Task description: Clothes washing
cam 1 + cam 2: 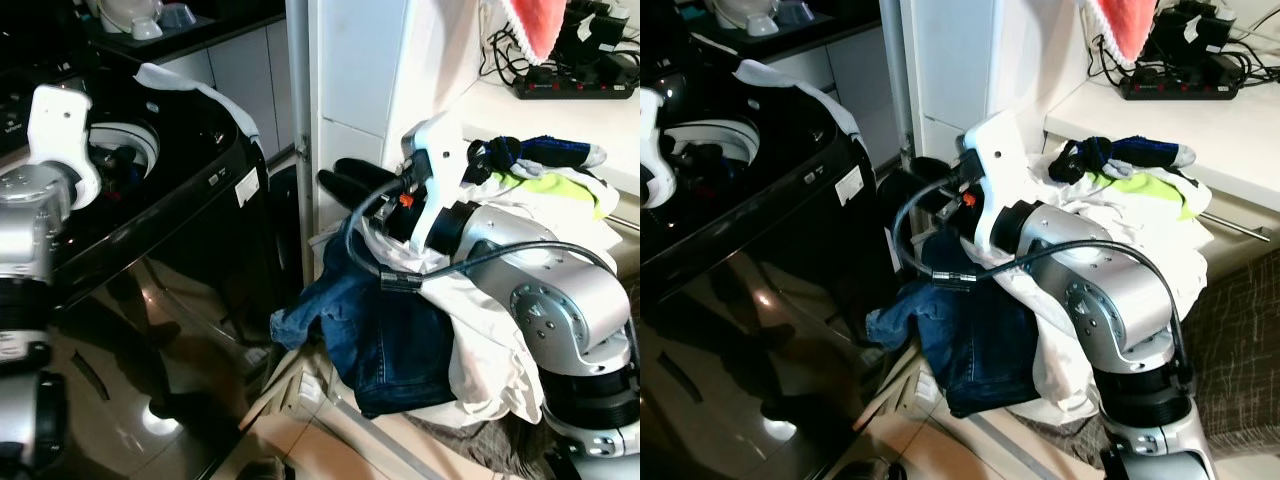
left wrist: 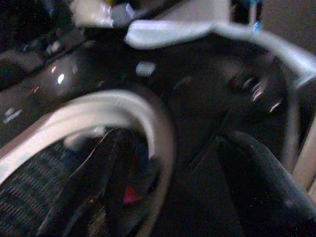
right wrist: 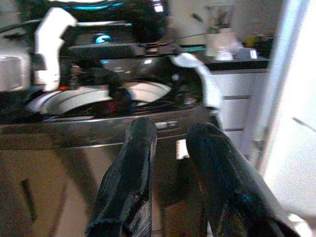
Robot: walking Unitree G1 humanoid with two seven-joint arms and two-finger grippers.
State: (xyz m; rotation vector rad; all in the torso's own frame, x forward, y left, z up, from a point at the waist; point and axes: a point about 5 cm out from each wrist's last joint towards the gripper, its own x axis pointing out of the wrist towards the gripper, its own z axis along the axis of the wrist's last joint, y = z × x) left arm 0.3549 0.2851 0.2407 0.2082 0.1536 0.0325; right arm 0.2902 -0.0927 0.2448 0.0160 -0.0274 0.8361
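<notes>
1. Between the laundry pile and the washing machine, the right end effector (image 1: 345, 178) hangs with its two black fingers spread and nothing between them, apart from the cloth below; I judge it is poised either to reach into the pile or to head for the drum.
2. Over the machine's top, the left end effector (image 2: 197, 197) points nearly level across the white drum rim (image 2: 148, 116). Whether its fingers are spread or pressed together I cannot tell: the wrist picture is dark and blurred.
3. Just under the right arm, blue jeans (image 1: 385, 335) hang off the front of the pile toward the floor, with white garments (image 1: 480, 330) heaped beside and beneath the silver arm. That overhang probably makes the jeans the easiest piece to take next.
4. Higher on the pile, a yellow-green garment (image 1: 540, 182) and a dark blue piece (image 1: 530, 150) lie against the white tabletop (image 1: 520, 105), which carries a black power strip (image 1: 575, 88).
5. The washing machine (image 1: 180, 250) stands open, and some dark clothing already lies in the drum (image 1: 125, 160), so loading looks partly done.
6. The right wrist view alone shows the clear gap between the right fingers (image 3: 128, 177) and the machine's front straight ahead of them. The left wrist view gives the drum's mesh wall close up; the head views give the pile's layout.
</notes>
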